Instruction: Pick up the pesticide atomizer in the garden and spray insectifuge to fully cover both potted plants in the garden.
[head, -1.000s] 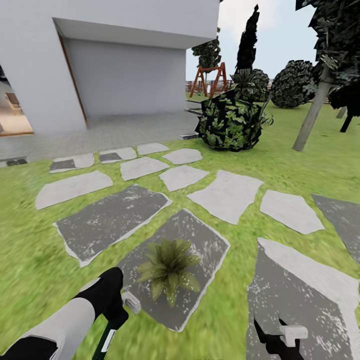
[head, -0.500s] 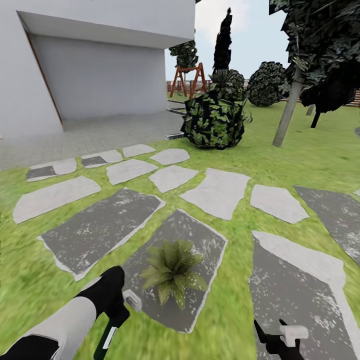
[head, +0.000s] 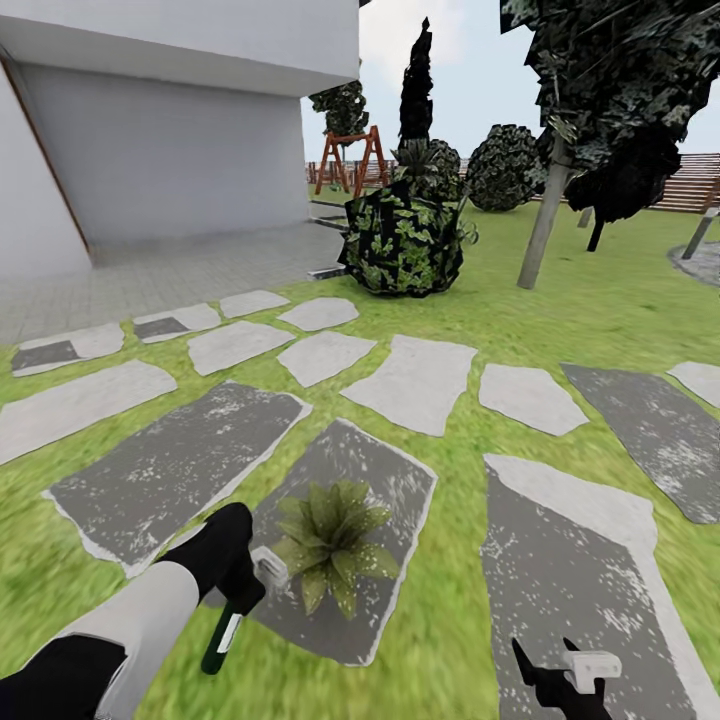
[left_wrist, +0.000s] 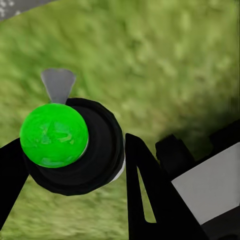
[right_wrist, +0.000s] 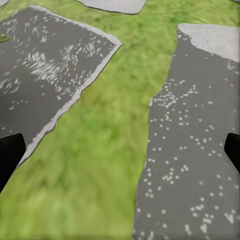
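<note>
My left gripper (head: 240, 598) is shut on the pesticide atomizer (head: 222, 640), a slim dark green bottle with a white label that hangs down over the grass. In the left wrist view the atomizer (left_wrist: 95, 150) is seen end-on, black and round with a bright green ball on top, held between the black fingers (left_wrist: 145, 195). One potted plant (head: 335, 545), a low rosette of pointed green leaves, sits on a dark stepping stone (head: 385, 480) just right of that gripper. The second potted plant is out of view. My right gripper (head: 565, 680) stands open low over a grey stone (right_wrist: 190, 165).
Grey stepping stones (head: 415, 380) cross the lawn toward a white house wall (head: 170, 150). A round leafy bush (head: 402, 245), a tree trunk (head: 540, 225), a swing frame (head: 350, 160) and a slatted wooden fence (head: 695, 185) stand farther back.
The whole picture has slid left, so the camera has turned right. My left gripper and the atomizer have risen a little and now sit closer beside the plant.
</note>
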